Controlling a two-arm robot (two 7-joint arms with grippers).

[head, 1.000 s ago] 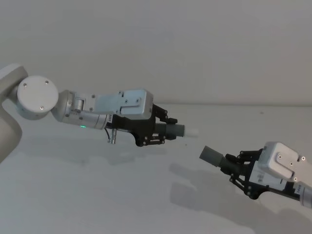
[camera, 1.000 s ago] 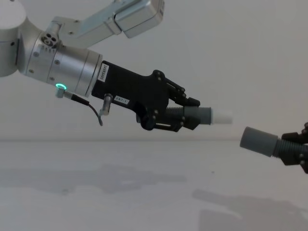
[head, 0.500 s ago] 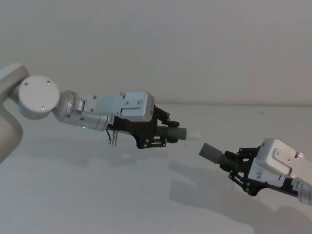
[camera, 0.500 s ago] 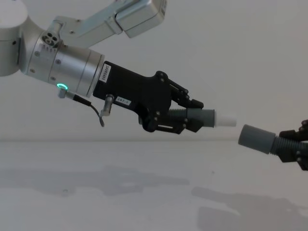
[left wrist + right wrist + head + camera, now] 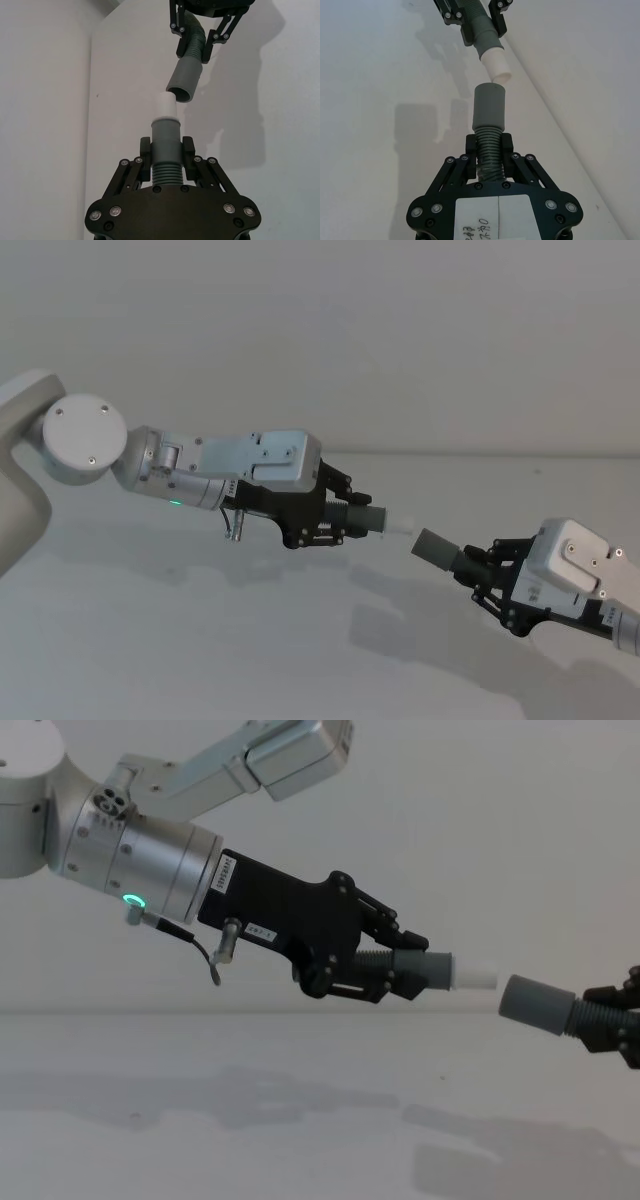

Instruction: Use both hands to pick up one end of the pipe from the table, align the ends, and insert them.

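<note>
Both pipe pieces are held in the air above the white table [image 5: 200, 640]. My left gripper [image 5: 335, 518] is shut on the grey cuff of the piece with the narrower white tip [image 5: 475, 975]. My right gripper [image 5: 480, 570] is shut on the ribbed hose behind the wider plain grey cuff [image 5: 433, 546]. The two ends face each other, nearly in line. In the left wrist view the white tip [image 5: 166, 105] sits just short of the wide cuff's mouth [image 5: 184, 82]. The right wrist view shows the wide cuff [image 5: 489, 105] slightly off-line from the white tip [image 5: 497, 67].
The table carries the arms' shadows [image 5: 400, 635]. A plain pale wall [image 5: 400, 340] stands behind it.
The left gripper has carried its piece toward the right one. The gap between the white tip and the wide cuff has shrunk to almost nothing. Both grips are unchanged.
</note>
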